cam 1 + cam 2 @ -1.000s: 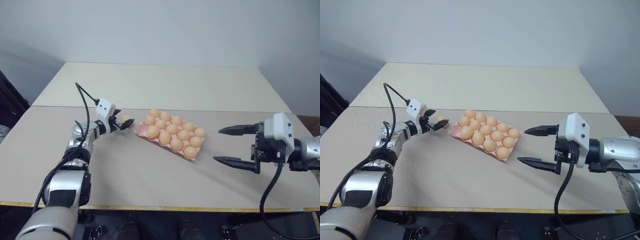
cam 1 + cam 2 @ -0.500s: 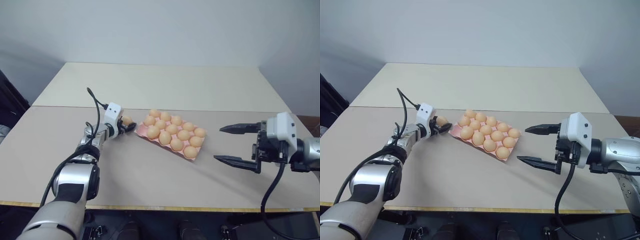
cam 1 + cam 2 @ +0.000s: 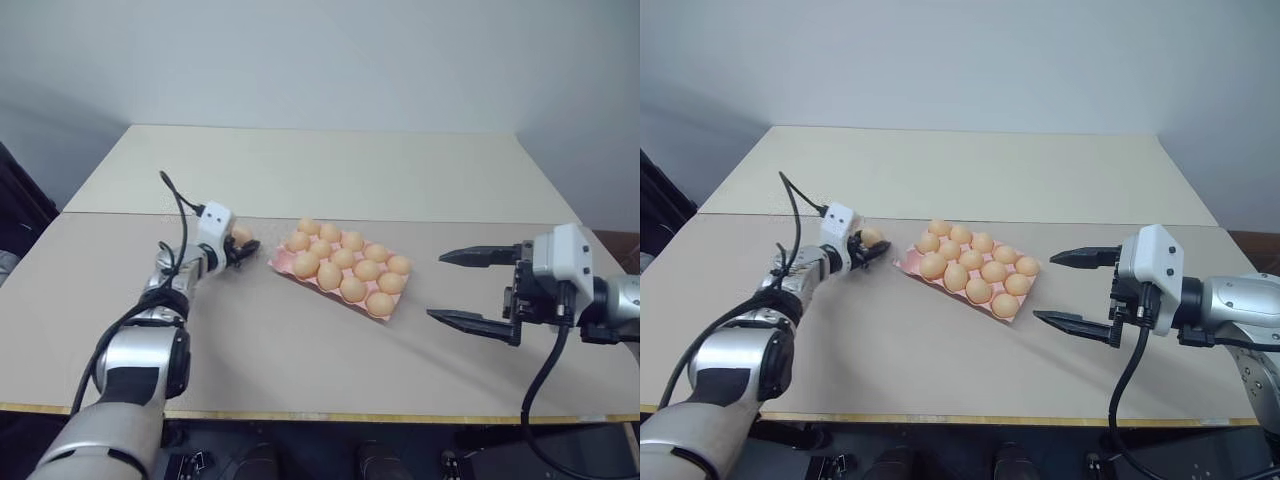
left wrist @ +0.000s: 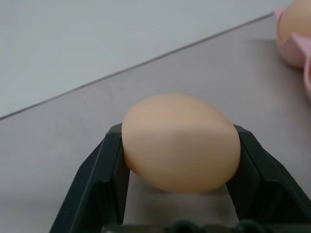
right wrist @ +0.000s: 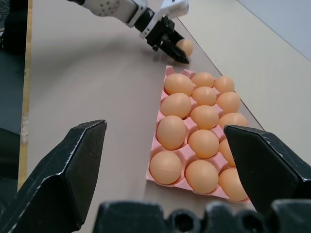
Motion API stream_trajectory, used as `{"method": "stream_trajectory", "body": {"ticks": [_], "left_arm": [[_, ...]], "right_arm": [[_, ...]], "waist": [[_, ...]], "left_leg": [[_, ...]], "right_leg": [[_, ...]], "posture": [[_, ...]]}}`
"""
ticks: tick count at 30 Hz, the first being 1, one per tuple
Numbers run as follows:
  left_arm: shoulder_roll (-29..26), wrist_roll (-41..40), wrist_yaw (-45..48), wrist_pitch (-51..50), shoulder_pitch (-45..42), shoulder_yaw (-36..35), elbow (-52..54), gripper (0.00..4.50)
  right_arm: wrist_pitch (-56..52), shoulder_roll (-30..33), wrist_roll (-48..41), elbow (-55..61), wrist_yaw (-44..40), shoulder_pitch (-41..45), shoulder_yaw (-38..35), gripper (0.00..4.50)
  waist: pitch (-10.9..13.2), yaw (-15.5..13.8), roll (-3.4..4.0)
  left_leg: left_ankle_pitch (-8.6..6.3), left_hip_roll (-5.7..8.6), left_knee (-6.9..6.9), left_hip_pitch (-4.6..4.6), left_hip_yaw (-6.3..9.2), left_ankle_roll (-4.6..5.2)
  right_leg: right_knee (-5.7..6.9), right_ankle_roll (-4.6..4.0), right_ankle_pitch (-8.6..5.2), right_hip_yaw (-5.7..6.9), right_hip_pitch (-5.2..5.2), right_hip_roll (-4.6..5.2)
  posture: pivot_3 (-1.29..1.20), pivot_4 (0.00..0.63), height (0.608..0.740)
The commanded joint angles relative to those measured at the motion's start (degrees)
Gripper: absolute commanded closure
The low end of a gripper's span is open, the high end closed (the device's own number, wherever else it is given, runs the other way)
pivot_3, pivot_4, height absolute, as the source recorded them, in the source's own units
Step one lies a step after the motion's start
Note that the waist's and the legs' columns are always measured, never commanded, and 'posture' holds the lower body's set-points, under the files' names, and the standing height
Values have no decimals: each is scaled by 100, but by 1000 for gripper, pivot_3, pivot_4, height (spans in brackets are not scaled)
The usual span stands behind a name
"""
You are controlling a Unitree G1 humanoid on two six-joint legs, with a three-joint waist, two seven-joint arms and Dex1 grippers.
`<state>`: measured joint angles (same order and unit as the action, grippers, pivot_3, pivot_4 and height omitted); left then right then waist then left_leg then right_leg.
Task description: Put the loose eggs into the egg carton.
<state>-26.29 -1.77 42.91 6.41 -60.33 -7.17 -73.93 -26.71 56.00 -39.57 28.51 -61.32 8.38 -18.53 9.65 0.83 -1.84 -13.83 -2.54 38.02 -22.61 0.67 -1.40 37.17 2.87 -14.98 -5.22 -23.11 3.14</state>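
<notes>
The left gripper [image 4: 177, 191] is clamped on the last loose egg [image 4: 181, 141], one black finger against each side, low over the table [image 3: 300, 370] at about nine o'clock from the egg carton [image 3: 283, 263] and just beside its near-left corner. The right gripper [image 3: 470, 290] hangs with its jaws wide apart and nothing between them, well off at about three o'clock from the carton. Fourteen eggs sit in the pink cups, and the one free cup seems to be the corner cup nearest the held egg. To do this step well, the grip should stay light but firm, the egg should be lifted clear of the carton's rim, carried across to that corner, lowered until it settles in the cup, and only then released. The bottom of the egg and whether it rests on the table are hard to make out, and the empty cup itself is mostly hidden behind its neighbours.
</notes>
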Motion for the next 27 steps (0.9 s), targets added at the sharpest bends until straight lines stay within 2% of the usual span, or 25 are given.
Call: {"method": "stream_trajectory", "body": {"ticks": [1,8,15,21,27], "left_arm": [[-67,-329,1087,224,-108,-113,533,2082],[94,-360,2338,227,118,217,1137,2082],[290,-213,2438,293,273,503,1202,2082],[273,-276,2616,167,264,559,1236,135],[-36,-537,2805,-42,446,386,1866,27]], "right_arm": [[62,-34,-82,130,28,53,-124,0],[65,-99,-55,106,56,193,-12,0],[39,-123,-57,185,124,96,-104,0],[17,-109,-84,235,183,47,-158,0],[15,-112,-106,264,230,14,-161,0]], "waist": [[0,-14,0],[0,-13,0],[0,12,0],[0,4,0],[0,27,1]], "left_leg": [[0,0,0,0,0,0],[1,0,2,-1,2,-1],[1,0,3,0,4,0],[1,1,4,-1,4,0],[1,0,4,-1,5,0]], "right_leg": [[0,0,0,0,1,1],[-2,0,0,5,4,1],[1,0,0,2,3,0],[0,0,0,3,3,1],[0,0,0,3,3,0]], "posture": [[0,150,740],[0,150,740],[0,150,740],[0,150,740],[0,150,740]]}}
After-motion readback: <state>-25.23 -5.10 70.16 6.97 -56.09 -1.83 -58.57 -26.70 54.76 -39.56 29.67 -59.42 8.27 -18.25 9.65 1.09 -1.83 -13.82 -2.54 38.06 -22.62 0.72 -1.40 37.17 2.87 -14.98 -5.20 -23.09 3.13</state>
